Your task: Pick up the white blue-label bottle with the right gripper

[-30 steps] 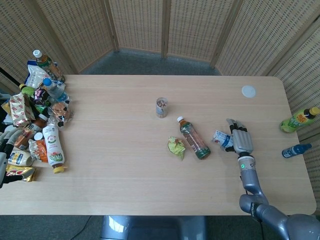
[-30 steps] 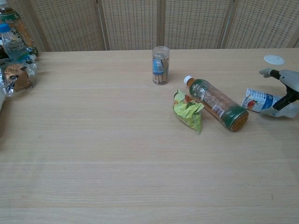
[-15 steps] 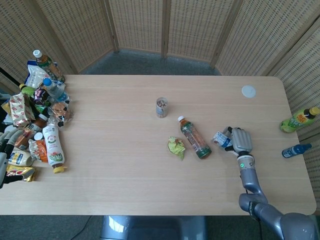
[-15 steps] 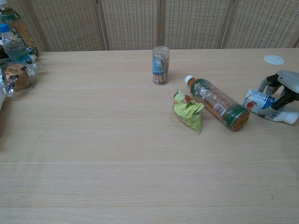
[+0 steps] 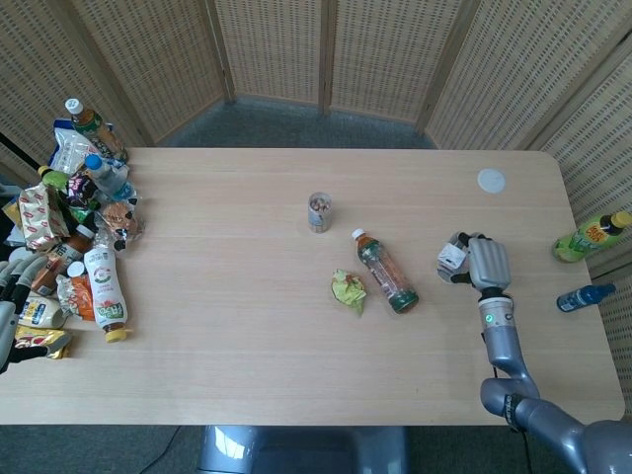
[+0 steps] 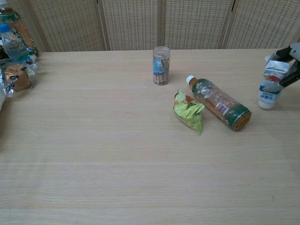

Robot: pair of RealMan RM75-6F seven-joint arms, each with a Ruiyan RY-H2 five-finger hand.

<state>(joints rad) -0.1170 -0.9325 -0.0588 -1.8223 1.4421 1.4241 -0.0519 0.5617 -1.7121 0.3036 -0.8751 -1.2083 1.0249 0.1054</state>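
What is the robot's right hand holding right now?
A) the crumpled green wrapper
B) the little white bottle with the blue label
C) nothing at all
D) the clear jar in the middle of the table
B: the right hand grips the white blue-label bottle, which hangs tipped with its cap down, while the green wrapper and the clear jar sit untouched on the table.

Right hand (image 5: 481,263): light grey ribbed back plate, dark gaps between segments, black linkage seen in chest view. Silver-grey cylindrical forearm, small green LED lit just below the wrist, rounded grey elbow housing at bottom right. Left hand (image 5: 12,281): grey fingers, dark joints, partly cropped at left edge.
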